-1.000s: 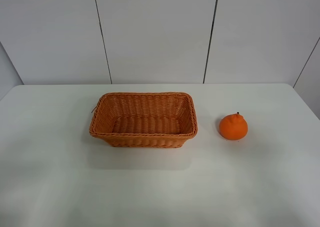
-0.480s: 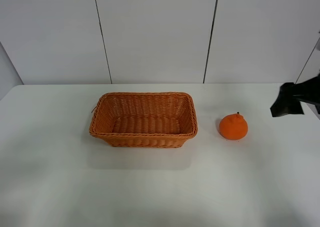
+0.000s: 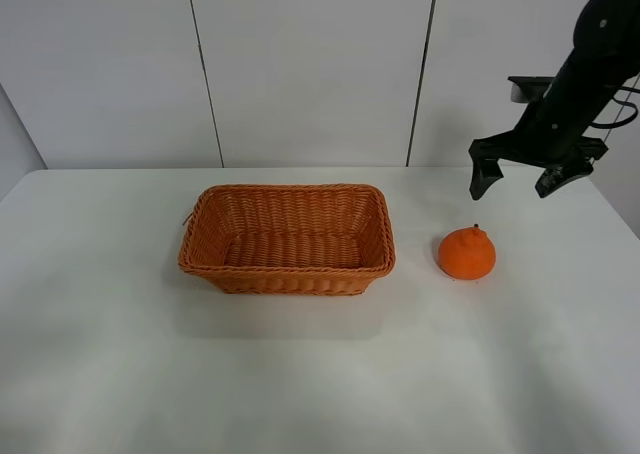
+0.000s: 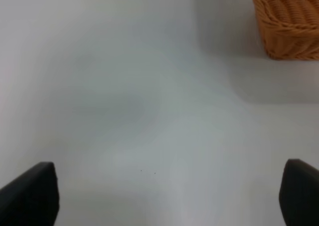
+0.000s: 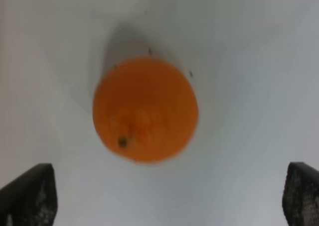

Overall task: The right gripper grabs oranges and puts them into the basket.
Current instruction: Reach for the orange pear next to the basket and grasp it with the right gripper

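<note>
**Lining up on the orange**

My right gripper (image 3: pixel 511 189) hovers above the orange (image 3: pixel 467 254), slightly beyond it, fingers (image 3: pixel 478 177) wide apart, empty. The orange rests on the worktop (image 3: pixel 300 374). The basket (image 3: pixel 290 187) is near it, on the side away from my arm. Plan: centre over it, descend past its widest girth, close gently; it would likely roll.

The counter (image 3: pixel 300 374) is a plain white matte surface, with a rounded far corner at 10 o'clock in the high view. Two things lie on it. A woven orange-brown basket (image 3: pixel 290 272) sits flat, a little toward 12 o'clock from the middle, its long side across the view and a soft shadow at its 6 o'clock side. The orange (image 3: pixel 467 254) rests on bare counter at the basket's 3 o'clock, near but apart, stem up.
</note>
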Tool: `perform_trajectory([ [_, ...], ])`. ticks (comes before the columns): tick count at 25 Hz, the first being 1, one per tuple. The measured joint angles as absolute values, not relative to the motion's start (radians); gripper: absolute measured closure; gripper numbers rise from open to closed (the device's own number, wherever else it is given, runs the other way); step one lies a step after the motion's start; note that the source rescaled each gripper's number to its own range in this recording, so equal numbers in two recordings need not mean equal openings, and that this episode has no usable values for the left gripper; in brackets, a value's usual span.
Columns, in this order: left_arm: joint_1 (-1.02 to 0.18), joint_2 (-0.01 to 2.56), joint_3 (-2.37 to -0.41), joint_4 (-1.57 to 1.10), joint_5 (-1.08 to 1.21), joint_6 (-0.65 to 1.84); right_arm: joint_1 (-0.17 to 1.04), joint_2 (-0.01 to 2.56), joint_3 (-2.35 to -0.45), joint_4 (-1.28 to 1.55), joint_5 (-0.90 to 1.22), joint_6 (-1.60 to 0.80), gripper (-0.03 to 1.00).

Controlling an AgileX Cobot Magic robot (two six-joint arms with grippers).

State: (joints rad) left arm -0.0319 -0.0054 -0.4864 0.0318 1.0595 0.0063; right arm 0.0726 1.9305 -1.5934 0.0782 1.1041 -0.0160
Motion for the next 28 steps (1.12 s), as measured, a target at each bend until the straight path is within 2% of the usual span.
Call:
perform_trajectory([
  [5,-0.032,-0.005,-0.486,0.032,1.060,0.006,0.136,2.007,-1.690,0.067,1.154,-0.016,-0.03],
  [28,-0.032,-0.005,-0.486,0.032,1.060,0.006,0.135,2.254,-1.695,0.015,1.154,0.019,-0.03],
])
